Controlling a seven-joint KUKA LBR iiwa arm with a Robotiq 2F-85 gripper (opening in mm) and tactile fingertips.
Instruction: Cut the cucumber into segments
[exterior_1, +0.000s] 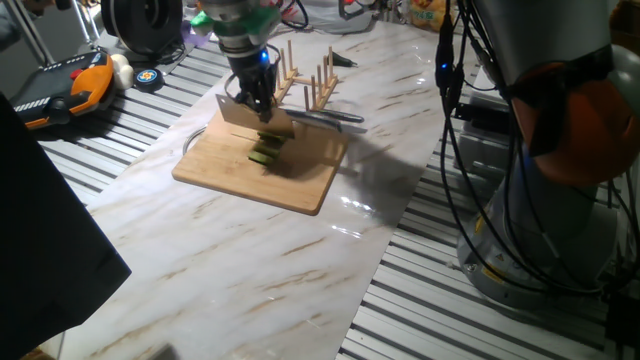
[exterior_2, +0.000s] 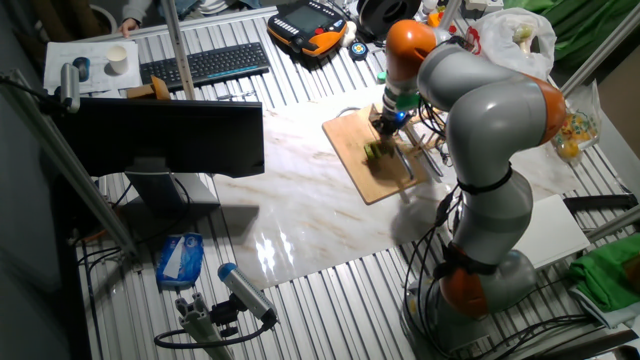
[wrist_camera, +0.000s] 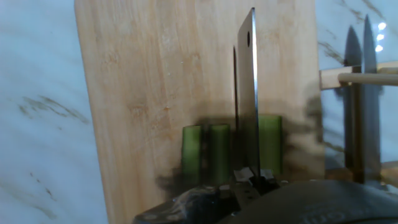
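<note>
The cucumber (exterior_1: 267, 150) lies on the wooden board (exterior_1: 240, 175), dark green with pale cut faces. In the hand view it shows as two segments (wrist_camera: 191, 152) (wrist_camera: 219, 152) left of the knife blade (wrist_camera: 247, 106) and a wider piece (wrist_camera: 269, 149) to its right. My gripper (exterior_1: 262, 108) is shut on the knife blade directly above the cucumber. The blade (exterior_1: 250, 118) stands edge-down between the pieces. From the other fixed view, the gripper (exterior_2: 390, 118) hangs over the cucumber (exterior_2: 375, 152) on the board (exterior_2: 370, 180).
A wooden peg rack (exterior_1: 305, 85) stands just behind the board, and a second knife (exterior_1: 330, 118) lies beside it. An orange teach pendant (exterior_1: 70, 88) and a tape roll (exterior_1: 148, 78) sit at the far left. A keyboard (exterior_2: 205, 65) and monitor (exterior_2: 165, 140) are off the marble top.
</note>
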